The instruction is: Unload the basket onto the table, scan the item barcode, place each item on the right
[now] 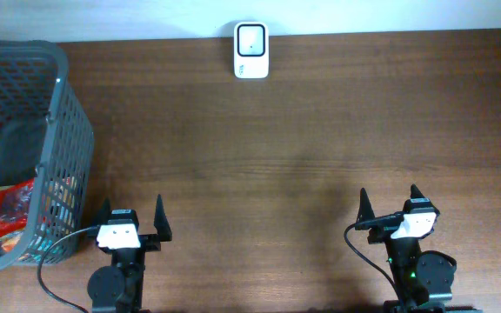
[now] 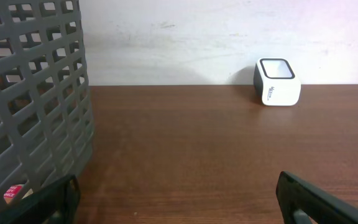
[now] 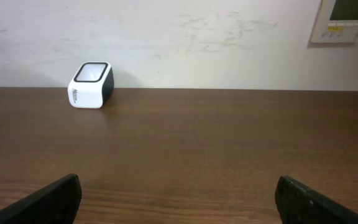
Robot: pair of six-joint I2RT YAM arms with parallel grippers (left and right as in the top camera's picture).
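Observation:
A white barcode scanner [image 1: 251,50] with a dark window stands at the table's far edge, also seen as the scanner [image 2: 276,81] in the left wrist view and the scanner [image 3: 91,84] in the right wrist view. A red packaged item [image 1: 5,217] lies inside the grey mesh basket [image 1: 55,96] at the left. My left gripper [image 1: 130,219] is open and empty at the front left, beside the basket. My right gripper [image 1: 390,207] is open and empty at the front right. Both are far from the scanner.
The basket wall [image 2: 30,99] fills the left of the left wrist view, close to my left finger. A white wall panel [image 3: 345,20] hangs on the wall behind the table at the right. Bare brown wood lies between grippers and scanner.

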